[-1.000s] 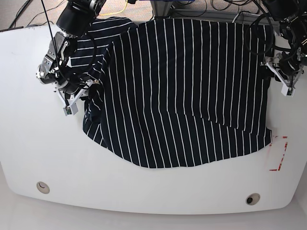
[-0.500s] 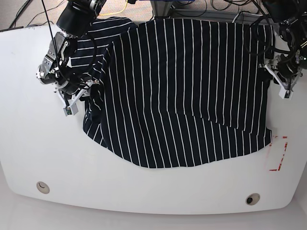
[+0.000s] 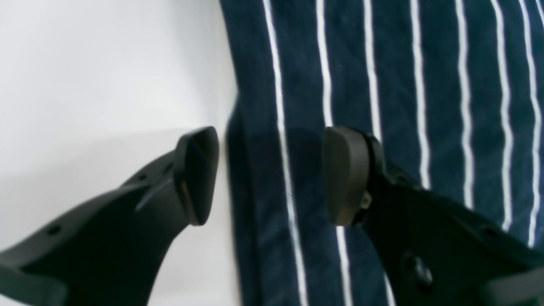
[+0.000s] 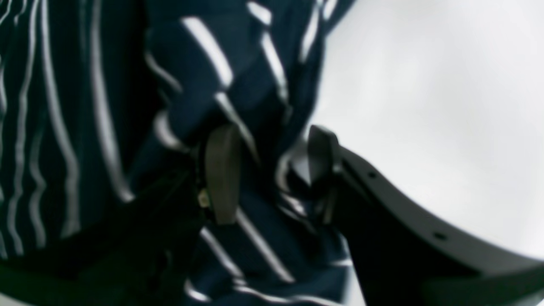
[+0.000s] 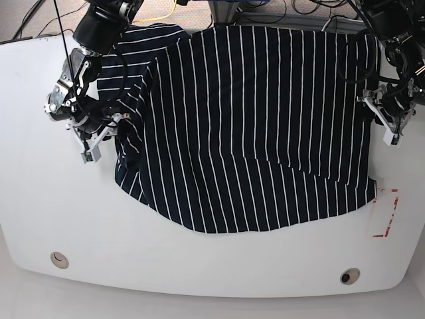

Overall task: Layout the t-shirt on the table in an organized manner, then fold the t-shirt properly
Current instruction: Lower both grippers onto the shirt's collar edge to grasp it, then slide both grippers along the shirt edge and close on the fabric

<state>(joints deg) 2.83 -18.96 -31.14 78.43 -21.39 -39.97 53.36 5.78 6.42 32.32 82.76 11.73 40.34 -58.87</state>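
While the t-shirt [image 5: 246,126] lies spread but rumpled across the far half of the table [image 5: 40,219], the layout is best finished by drawing both side edges outward evenly; its stripes, and likely its long axis, run from the far edge toward the near one. The right gripper [image 4: 270,174] stands partly apart around a bunched fold, grip uncertain; the left gripper [image 3: 270,176] hangs spread astride the opposite edge, holding nothing.

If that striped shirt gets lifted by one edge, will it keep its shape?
Probably not. The t-shirt already bunches into soft folds around the right gripper, so it would likely droop. It lies thin on the table, suggesting it is light and may drag when pulled.
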